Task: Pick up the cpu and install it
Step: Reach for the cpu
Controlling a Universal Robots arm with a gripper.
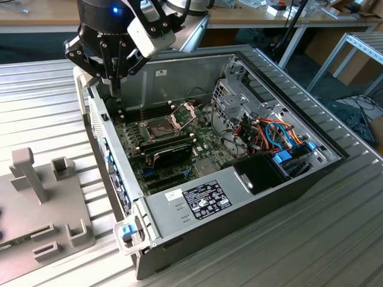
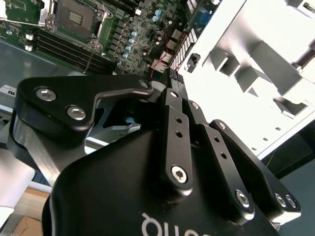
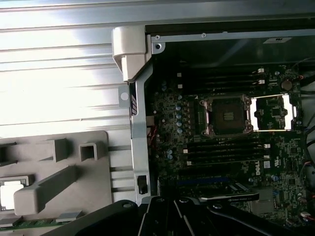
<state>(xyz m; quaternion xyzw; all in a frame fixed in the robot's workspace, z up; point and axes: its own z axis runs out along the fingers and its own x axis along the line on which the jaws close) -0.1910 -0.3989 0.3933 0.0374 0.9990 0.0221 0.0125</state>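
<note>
Closest to me in the exterior view is the grey fixture (image 1: 42, 203). It sits on the ribbed metal tabletop (image 1: 311, 239) on the exterior view's left, just beside the open computer case (image 1: 251, 230). In the first wrist view I can make out what I take for the cpu (image 3: 10, 194): a pale square lying flat in a recess of that fixture, outside the case.

Inside the case, the power supply (image 1: 191, 200) lies nearest me, then the motherboard (image 1: 203, 146). Its socket (image 1: 157, 127) stands open with the contact field showing and the hinged frame (image 1: 182, 112) tipped up beside it. Black memory sticks (image 3: 221, 147) run along both sides of the socket.

Beyond that, the gripper (image 1: 114, 92) hangs pointing down over the case's wall at the far corner on the exterior view's left, well apart from the cpu. In the second wrist view its fingers (image 2: 173, 105) look drawn together. Farthest back runs a wooden tabletop (image 1: 36, 24).
</note>
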